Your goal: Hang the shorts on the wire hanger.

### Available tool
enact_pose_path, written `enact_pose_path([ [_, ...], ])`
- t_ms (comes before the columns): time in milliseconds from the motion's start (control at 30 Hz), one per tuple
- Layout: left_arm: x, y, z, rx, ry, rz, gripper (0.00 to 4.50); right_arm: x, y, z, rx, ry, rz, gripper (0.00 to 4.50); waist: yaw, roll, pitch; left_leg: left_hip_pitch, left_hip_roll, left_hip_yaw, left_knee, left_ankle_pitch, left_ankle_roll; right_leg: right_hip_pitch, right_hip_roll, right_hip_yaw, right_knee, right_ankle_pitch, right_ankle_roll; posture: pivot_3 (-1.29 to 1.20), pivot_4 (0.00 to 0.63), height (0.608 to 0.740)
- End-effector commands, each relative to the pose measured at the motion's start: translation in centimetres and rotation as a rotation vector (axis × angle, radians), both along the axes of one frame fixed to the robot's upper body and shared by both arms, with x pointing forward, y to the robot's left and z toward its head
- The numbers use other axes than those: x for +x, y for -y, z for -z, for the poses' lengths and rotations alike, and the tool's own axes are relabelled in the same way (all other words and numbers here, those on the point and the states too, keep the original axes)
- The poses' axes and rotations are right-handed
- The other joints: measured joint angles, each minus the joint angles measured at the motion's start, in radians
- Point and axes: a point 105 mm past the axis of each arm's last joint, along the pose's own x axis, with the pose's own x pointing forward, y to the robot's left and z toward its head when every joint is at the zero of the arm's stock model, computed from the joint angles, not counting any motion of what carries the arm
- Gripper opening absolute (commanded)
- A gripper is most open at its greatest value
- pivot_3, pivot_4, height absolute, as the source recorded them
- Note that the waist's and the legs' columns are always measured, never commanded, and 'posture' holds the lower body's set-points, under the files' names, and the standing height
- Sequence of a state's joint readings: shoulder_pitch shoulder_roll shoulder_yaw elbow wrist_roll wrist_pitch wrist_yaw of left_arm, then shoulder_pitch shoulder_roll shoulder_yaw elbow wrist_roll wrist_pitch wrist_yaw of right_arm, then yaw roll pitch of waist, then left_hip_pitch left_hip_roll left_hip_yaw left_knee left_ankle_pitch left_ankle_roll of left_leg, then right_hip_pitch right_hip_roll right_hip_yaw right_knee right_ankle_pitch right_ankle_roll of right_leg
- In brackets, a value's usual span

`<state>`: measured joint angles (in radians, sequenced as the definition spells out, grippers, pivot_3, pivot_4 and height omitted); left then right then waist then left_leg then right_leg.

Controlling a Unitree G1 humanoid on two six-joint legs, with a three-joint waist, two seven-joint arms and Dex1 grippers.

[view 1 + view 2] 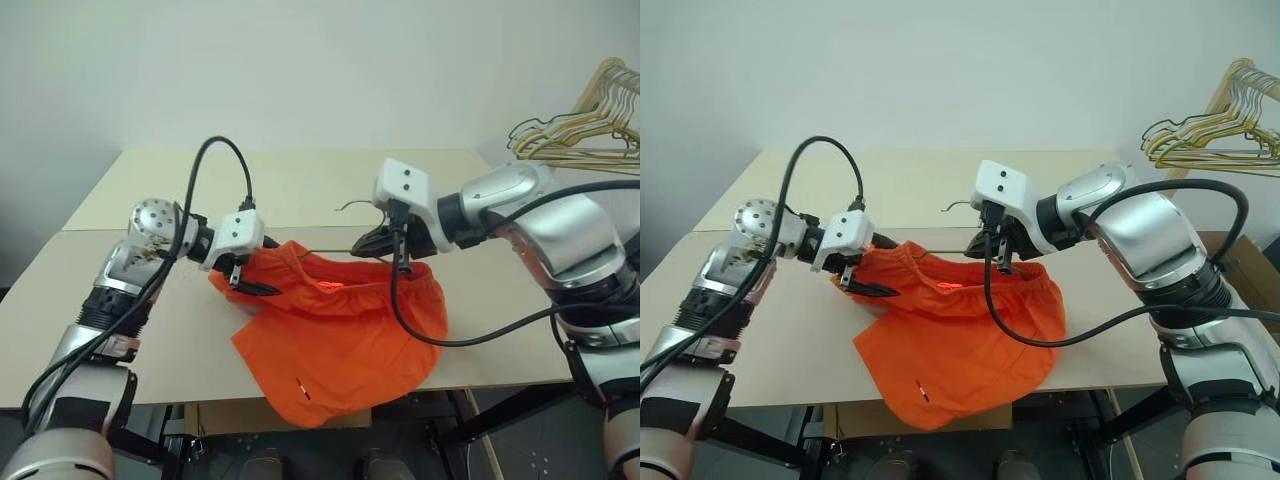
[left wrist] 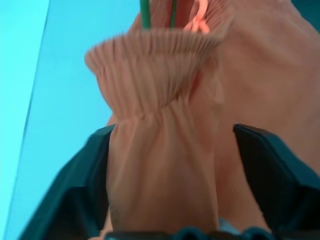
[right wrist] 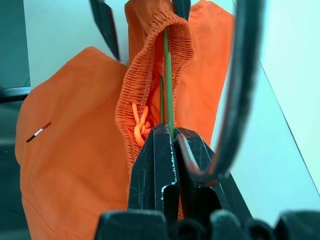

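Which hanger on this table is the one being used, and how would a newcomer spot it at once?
Start at the beige table, then the orange shorts at its near edge. The wire hanger is the single thin wire running inside their waistband, pinched by the right tool. Unlike the hanger bunch off to the right, it is alone.

Silver-grey jointed arms, white wrist blocks with dark screws — looping black cables, black fingers.

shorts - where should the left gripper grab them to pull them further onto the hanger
Grip the gathered waistband at the shorts' left end, coming in from the robot's left along the wire hanger. That elastic edge bunches into a firm ridge there, between the left gripper's spread fingers, while the right gripper pinches the wire at the other end.
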<state>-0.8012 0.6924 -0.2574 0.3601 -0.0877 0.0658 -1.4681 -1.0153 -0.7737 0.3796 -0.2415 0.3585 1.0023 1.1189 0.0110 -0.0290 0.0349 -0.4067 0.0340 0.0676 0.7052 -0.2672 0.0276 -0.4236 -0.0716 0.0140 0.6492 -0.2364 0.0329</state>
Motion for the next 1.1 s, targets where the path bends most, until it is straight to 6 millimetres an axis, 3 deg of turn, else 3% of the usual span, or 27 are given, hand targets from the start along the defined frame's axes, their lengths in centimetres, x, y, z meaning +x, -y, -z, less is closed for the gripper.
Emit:
enact_pose_path([
  [33, 0.7, 0.6, -1.2, 0.003, 0.061, 0.013, 2.53, -0.3, 0.1, -1.6, 0.011, 0.059, -0.009, 0.00, 0.000, 0.000, 0.000, 0.000, 0.000, 0.000, 0.000, 0.000, 0.000, 0.000, 0.000, 0.000, 0.000, 0.000, 0.000, 0.01, 0.000, 0.740],
  [300, 0.8, 0.9, -1.1, -0.008, 0.048, 0.028, 0.02, -0.4, 0.2, -1.7, 0.013, 0.061, -0.011, 0.00, -0.002, 0.000, 0.000, 0.000, 0.000, 0.000, 0.000, 0.000, 0.000, 0.000, 0.000, 0.000, 0.000, 0.000, 0.000, 0.01, 0.000, 0.740],
  [600, 0.6, 0.8, -1.2, -0.017, 0.043, 0.033, 0.02, -0.3, 0.2, -1.2, 0.000, 0.141, -0.035, 0.00, -0.002, 0.000, 0.000, 0.000, 0.000, 0.000, 0.000, 0.000, 0.000, 0.000, 0.000, 0.000, 0.000, 0.000, 0.000, 0.01, 0.000, 0.740],
  [833, 0.4, 0.8, -1.1, -0.026, 0.028, 0.023, 0.00, -0.6, 1.2, -0.9, -0.006, 0.168, -0.029, 2.24, -0.002, 0.000, 0.000, 0.000, 0.000, 0.000, 0.000, 0.000, 0.000, 0.000, -0.001, 0.000, 0.000, 0.000, 0.000, 0.01, 0.000, 0.740],
  [1033, 0.3, 1.0, -0.9, -0.033, 0.012, 0.019, 0.00, -0.8, 3.9, -2.4, 0.052, 0.182, 0.067, 4.36, -0.001, 0.000, 0.000, 0.000, 0.000, 0.000, 0.000, 0.000, 0.000, 0.000, -0.001, 0.000, 0.000, 0.000, 0.000, 0.01, 0.000, 0.740],
  [1100, 0.3, 1.0, -0.9, -0.038, 0.007, 0.015, 0.00, -0.9, 5.0, -3.3, 0.079, 0.197, 0.097, 4.44, 0.001, 0.000, 0.000, 0.000, 0.000, 0.000, 0.000, 0.000, 0.000, 0.000, -0.001, 0.000, 0.000, 0.000, 0.000, 0.01, 0.000, 0.740],
])
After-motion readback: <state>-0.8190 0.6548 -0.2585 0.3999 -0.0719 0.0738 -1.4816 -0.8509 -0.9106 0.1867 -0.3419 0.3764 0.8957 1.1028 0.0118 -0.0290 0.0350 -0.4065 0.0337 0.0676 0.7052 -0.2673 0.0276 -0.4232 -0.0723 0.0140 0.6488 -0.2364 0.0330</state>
